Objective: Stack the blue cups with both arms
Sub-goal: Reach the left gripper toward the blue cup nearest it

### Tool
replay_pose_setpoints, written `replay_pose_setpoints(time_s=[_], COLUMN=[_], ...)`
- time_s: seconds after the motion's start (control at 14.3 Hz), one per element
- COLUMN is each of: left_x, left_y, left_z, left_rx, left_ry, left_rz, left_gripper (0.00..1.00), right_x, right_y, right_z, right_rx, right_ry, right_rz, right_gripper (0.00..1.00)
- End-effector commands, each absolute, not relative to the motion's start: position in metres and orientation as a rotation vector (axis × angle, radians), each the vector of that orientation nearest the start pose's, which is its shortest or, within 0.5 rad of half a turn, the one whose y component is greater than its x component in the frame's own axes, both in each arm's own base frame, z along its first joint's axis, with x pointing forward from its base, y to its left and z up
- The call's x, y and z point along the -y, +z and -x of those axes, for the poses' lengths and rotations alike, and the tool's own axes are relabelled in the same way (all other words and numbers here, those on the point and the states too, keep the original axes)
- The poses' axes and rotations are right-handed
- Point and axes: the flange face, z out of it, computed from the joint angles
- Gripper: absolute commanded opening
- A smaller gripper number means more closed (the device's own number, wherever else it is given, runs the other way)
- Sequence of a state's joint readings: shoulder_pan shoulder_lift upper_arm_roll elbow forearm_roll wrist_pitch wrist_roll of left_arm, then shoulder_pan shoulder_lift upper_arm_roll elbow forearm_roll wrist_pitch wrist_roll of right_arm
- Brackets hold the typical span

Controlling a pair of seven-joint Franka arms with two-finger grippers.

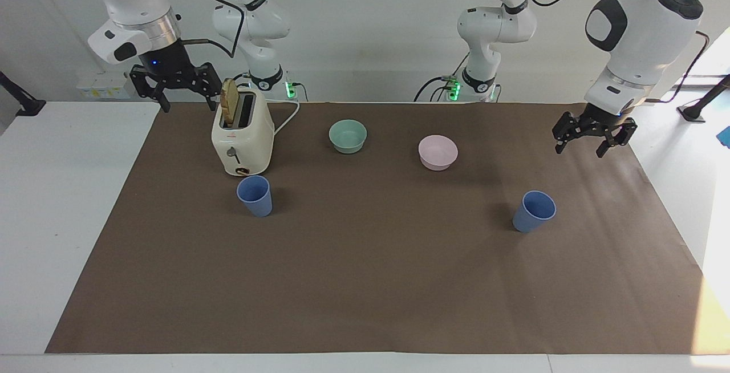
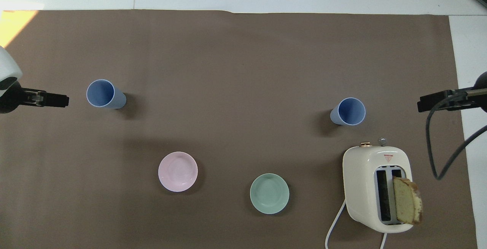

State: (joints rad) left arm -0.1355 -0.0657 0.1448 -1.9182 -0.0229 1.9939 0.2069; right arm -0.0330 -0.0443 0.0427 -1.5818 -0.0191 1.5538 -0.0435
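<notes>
Two blue cups stand upright and apart on the brown mat. One cup (image 1: pixel 255 195) (image 2: pixel 348 111) sits just in front of the toaster, toward the right arm's end. The other cup (image 1: pixel 534 211) (image 2: pixel 104 94) is toward the left arm's end. My left gripper (image 1: pixel 580 150) (image 2: pixel 57 99) hangs open and empty above the mat's edge, beside that cup and clear of it. My right gripper (image 1: pixel 191 105) (image 2: pixel 430 102) waits open and empty in the air beside the toaster, over the mat's edge.
A cream toaster (image 1: pixel 242 139) (image 2: pixel 376 188) holds a bread slice (image 1: pixel 229 102), and its white cord runs back toward the robots. A mint-green bowl (image 1: pixel 348 136) (image 2: pixel 269 193) and a pale pink bowl (image 1: pixel 438 151) (image 2: pixel 177 171) sit nearer to the robots than the cups.
</notes>
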Motion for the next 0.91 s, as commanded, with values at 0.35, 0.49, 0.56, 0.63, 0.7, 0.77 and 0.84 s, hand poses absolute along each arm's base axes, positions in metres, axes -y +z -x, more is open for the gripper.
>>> replay_pose_setpoints(time_s=[0.35,0.49,0.56,0.63,0.7,0.77,0.84], left_x=[0.0,0.0,0.0,0.002,0.003,0.002,0.002], left_y=[0.435,0.424,0.418,0.41,0.4,0.396,0.394], left_z=[-0.597,-0.607,-0.609,-0.612,-0.615,-0.617,-0.618], left_rx=[-0.267,-0.232,-0.226,-0.231,-0.225,-0.212,-0.212], left_ry=[-0.232,-0.301,-0.301,-0.294,-0.301,-0.313,-0.311], left_rz=[3.148,3.164,3.165,3.165,3.164,3.168,3.17], left_gripper=[1.0,1.0,1.0,1.0,1.0,1.0,1.0], right_x=[-0.001,-0.001,-0.001,-0.001,-0.001,-0.001,-0.001], right_y=[0.643,0.643,0.642,0.642,0.642,0.642,0.642], right_z=[-0.533,-0.533,-0.533,-0.533,-0.533,-0.533,-0.533], right_rx=[0.094,0.094,0.094,0.094,0.094,0.094,0.094], right_ry=[-0.057,-0.057,-0.055,-0.055,-0.055,-0.055,-0.055], right_rz=[3.155,3.153,3.153,3.155,3.155,3.155,3.155], right_gripper=[1.0,1.0,1.0,1.0,1.0,1.0,1.0])
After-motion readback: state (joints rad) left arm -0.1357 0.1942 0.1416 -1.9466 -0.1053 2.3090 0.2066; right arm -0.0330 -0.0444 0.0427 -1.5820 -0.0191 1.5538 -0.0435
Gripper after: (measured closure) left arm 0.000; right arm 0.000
